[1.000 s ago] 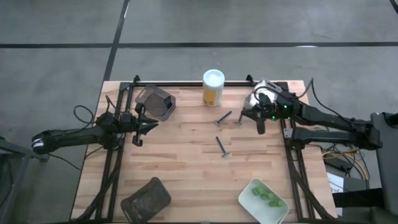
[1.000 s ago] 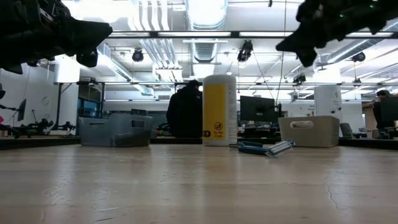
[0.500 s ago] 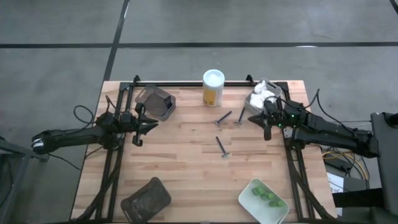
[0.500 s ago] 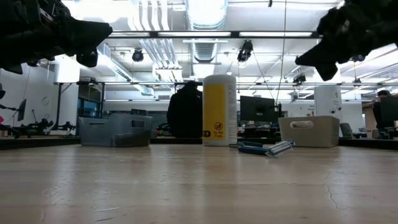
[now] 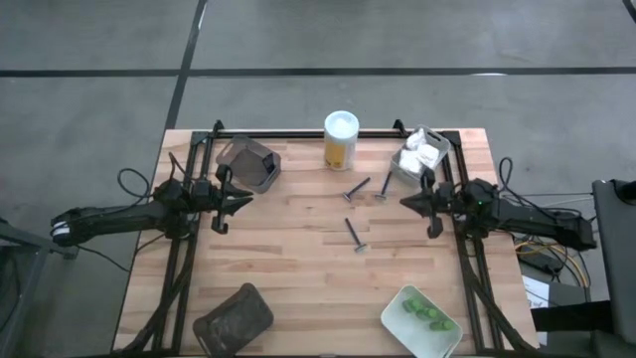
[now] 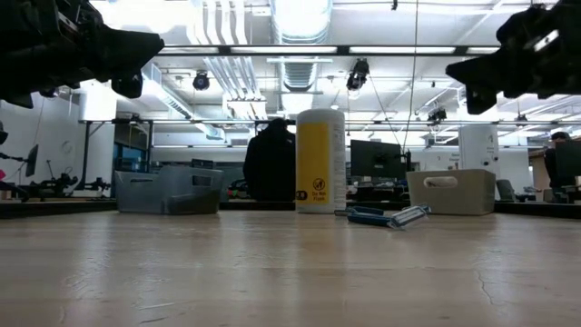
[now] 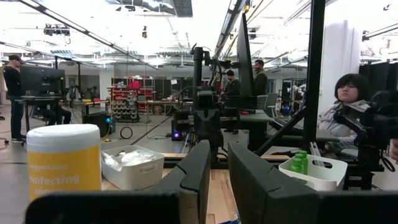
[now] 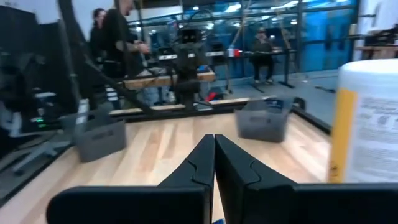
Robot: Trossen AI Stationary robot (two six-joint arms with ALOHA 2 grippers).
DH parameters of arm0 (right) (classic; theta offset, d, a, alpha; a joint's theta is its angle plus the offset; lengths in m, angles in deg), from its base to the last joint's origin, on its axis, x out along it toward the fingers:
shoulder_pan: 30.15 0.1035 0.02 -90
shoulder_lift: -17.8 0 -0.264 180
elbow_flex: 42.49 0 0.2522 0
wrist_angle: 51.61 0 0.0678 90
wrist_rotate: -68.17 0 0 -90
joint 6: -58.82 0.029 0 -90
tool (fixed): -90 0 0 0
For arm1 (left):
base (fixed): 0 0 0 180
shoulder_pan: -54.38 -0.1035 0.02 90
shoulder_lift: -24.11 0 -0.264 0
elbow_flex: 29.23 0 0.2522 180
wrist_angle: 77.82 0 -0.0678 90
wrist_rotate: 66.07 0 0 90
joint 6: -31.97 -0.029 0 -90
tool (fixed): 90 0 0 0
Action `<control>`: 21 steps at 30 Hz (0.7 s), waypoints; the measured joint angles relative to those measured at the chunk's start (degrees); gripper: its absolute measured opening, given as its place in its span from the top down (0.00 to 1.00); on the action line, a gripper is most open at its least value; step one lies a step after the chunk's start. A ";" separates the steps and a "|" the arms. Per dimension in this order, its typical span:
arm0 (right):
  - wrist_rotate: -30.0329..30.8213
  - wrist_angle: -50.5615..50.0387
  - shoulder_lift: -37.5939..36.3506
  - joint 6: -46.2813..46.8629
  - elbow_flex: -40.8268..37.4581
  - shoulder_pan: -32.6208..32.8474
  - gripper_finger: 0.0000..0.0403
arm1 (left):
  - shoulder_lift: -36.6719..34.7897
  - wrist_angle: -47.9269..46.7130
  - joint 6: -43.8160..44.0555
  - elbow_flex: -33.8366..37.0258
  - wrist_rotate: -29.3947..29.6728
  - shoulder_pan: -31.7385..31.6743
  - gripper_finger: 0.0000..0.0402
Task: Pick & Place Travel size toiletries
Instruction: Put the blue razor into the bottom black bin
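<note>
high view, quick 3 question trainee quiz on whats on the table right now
1. True or false: the yellow bottle lies on its side.
2. How many razors lie loose on the wood?
3. Which tray holds the green pieces?
A. the pale tray at the near right corner
B. the dark tray at the far left
C. the dark tray at the near left

Key
1. False: it stands upright at the far edge.
2. Three: two close together near the bottle and the tray of white packets, one alone nearer the middle.
3. A
</note>
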 joint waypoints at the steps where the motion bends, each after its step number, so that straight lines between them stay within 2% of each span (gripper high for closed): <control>1: -0.71 0.08 -0.65 0.22 -0.47 0.58 0.98 | 0.00 0.00 0.00 0.00 0.00 0.00 0.84; 5: -2.46 0.21 -1.80 1.04 -0.97 3.19 0.98 | 0.00 0.00 0.00 0.00 0.00 0.01 0.84; 11: 0.35 -1.58 -1.77 0.13 -0.97 6.67 0.98 | 0.02 -0.02 0.00 0.00 0.00 0.01 0.84; 19: 0.21 -2.99 -1.80 -7.24 -0.58 11.28 0.98 | 0.02 -0.02 0.00 0.00 0.00 0.00 0.84; 21: -1.82 -5.89 -1.78 -8.42 -0.58 11.55 0.98 | 0.01 -0.02 0.00 0.00 0.00 0.01 0.84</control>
